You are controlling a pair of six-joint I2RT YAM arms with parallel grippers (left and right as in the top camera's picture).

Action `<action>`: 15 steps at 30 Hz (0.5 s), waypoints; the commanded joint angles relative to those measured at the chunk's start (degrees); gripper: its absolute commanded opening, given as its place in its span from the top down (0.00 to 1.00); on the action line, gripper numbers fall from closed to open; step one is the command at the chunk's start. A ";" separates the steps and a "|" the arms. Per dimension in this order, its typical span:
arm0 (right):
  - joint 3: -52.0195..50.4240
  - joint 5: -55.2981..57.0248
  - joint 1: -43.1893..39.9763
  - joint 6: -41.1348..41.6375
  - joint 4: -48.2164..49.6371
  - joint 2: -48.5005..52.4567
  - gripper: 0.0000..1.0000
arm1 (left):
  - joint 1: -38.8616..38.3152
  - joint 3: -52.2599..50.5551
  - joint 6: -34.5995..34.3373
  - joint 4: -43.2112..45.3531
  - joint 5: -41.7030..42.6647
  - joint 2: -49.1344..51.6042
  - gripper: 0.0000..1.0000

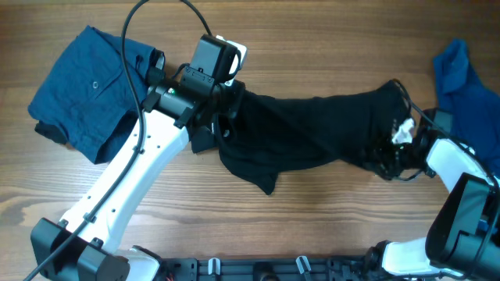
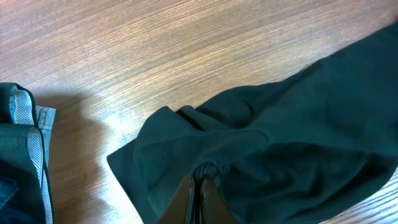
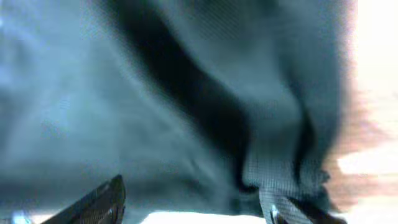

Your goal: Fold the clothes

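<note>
**A:** Step in hand, would you say?

**B:** Laying out, I judged, not folding proper. The black shirt [image 1: 312, 125] ran in a rumpled band, its left end held well above the tabletop [image 1: 312, 39], strung between the two arms.

**A:** And the grippers?

**B:** The left gripper [image 2: 200, 182] was pressed together on a pucker of cloth at the black shirt's left end. The right gripper [image 3: 199, 202] sat at the black shirt's right end with its fingers [image 3: 106, 196] spread wide. Cloth hung blurred behind the gap, but nothing looked clamped.

**A:** Other clothes?

**B:** A dark garment [image 1: 86, 86], buttoned and lying folded, was just left of the black shirt. A blue shirt [image 1: 461, 74] lay bunched beyond the black shirt's right end.

**A:** What did the next move call for?

**B:** Most likely a fresh hold for the right gripper, on a hem or corner at the black shirt's right end. Then both ends would need drawing apart and lowering so the black shirt lay flat. Only then could a fold go over cleanly. The left pinch seemed to hold bunched layers, so it might want resetting too.
</note>
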 commanded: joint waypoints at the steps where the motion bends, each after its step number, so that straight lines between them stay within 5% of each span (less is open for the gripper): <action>1: 0.63 -15.32 -0.15 -11.87 1.57 0.96 0.30 | 0.26 0.81 -0.76 0.20 -1.01 -0.87 0.96; 7: 0.70 -9.97 -0.17 -11.52 -3.32 0.87 0.28 | 0.26 0.81 -0.79 0.20 -1.01 -0.87 0.96; 12: 0.70 12.52 -0.17 -6.58 -7.96 0.87 0.29 | 0.26 0.81 -0.79 0.15 -1.01 -0.87 0.96; 15: 0.72 9.88 -0.17 -7.23 -7.96 0.87 0.30 | 0.26 0.81 -0.79 0.13 -0.98 -0.87 0.96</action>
